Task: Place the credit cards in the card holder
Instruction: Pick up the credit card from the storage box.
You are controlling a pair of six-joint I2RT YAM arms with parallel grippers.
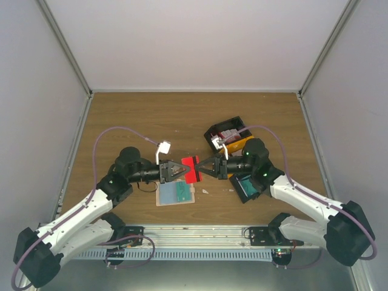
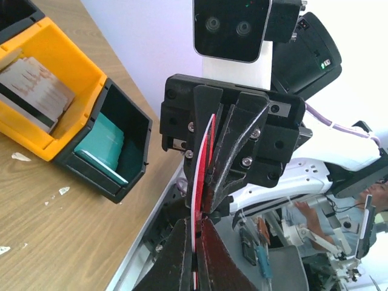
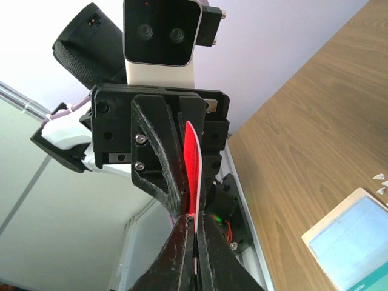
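Card [image 1: 192, 173], red and thin, bows slightly between left claw [image 1: 183, 170] and right claw [image 1: 201, 168], both clamped on opposite edges just beyond holder [image 1: 176, 194]; probably light, slick, best pinched edgewise.

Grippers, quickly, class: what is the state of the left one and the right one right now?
Left gripper: shut on the red card.
Right gripper: shut on the same red card.

The wooden table [image 1: 133, 115] bears an open card holder [image 1: 163, 197], plastic bins [image 1: 225, 130], white scraps [image 2: 20, 157].
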